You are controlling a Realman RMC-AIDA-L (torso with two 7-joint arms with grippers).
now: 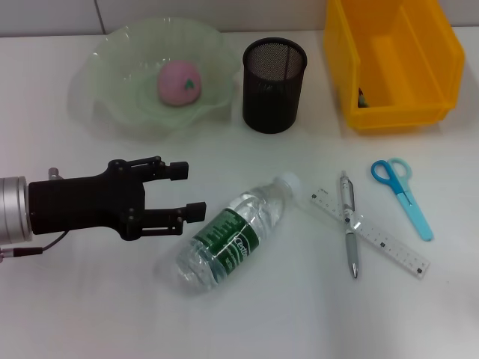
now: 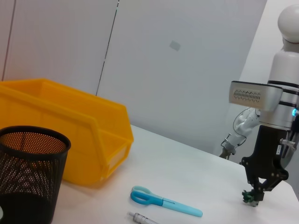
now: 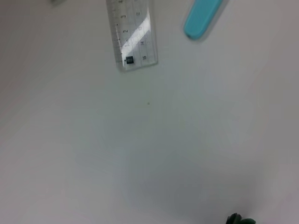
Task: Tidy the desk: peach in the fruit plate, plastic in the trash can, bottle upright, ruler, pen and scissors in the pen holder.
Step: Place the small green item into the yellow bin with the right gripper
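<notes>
While bottle (image 1: pixel 230 238) lies flat, left pincer (image 1: pixel 190 191) gaping beside it

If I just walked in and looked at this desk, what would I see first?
Probably the big black left gripper, open, reaching in from the robot's left toward a water bottle lying on its side mid-desk. Next, the bright yellow bin at the back right, and the pink peach sitting in the green plate at the back left.
</notes>
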